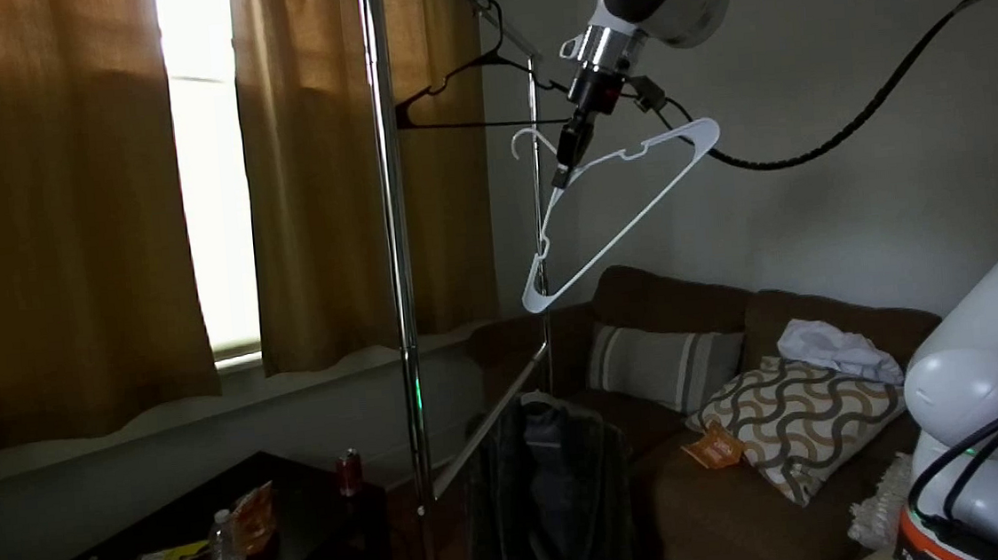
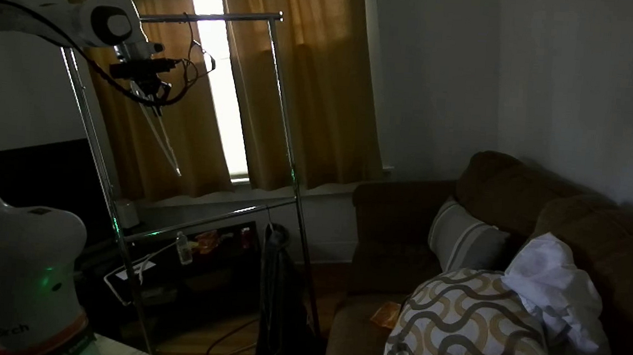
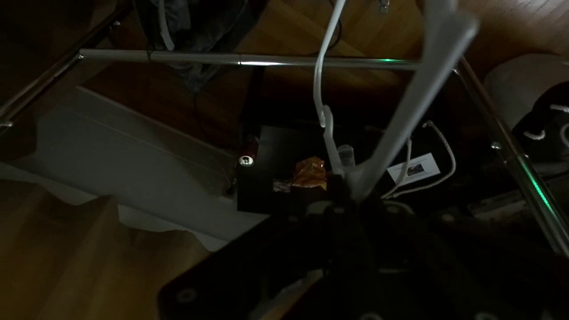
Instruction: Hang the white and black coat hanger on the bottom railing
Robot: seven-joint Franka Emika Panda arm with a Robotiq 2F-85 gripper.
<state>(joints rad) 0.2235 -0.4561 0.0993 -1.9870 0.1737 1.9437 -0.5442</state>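
My gripper (image 1: 560, 177) is shut on the white coat hanger (image 1: 701, 132), near the base of its hook. The hanger tilts in the air, one corner lower than the other, its hook curving up beside the fingers. Seen in an exterior view, the hanger (image 2: 175, 163) is nearly edge-on below the gripper (image 2: 157, 109). The bottom railing (image 1: 492, 418) runs well below the hanger in both exterior views. In the wrist view the hanger's white frame (image 3: 412, 102) spreads from the gripper (image 3: 351, 195), with the bottom railing (image 3: 284, 61) beyond it. Dark fingers hide the gripped part.
A dark coat (image 1: 552, 498) hangs from the bottom railing near one end. A thin dark hanger (image 1: 482, 60) hangs on the upper crossbar (image 2: 233, 17). Upright posts (image 1: 395, 235) stand at both ends. A low black table with a bottle (image 1: 228, 555) and a sofa (image 1: 688, 532) are nearby.
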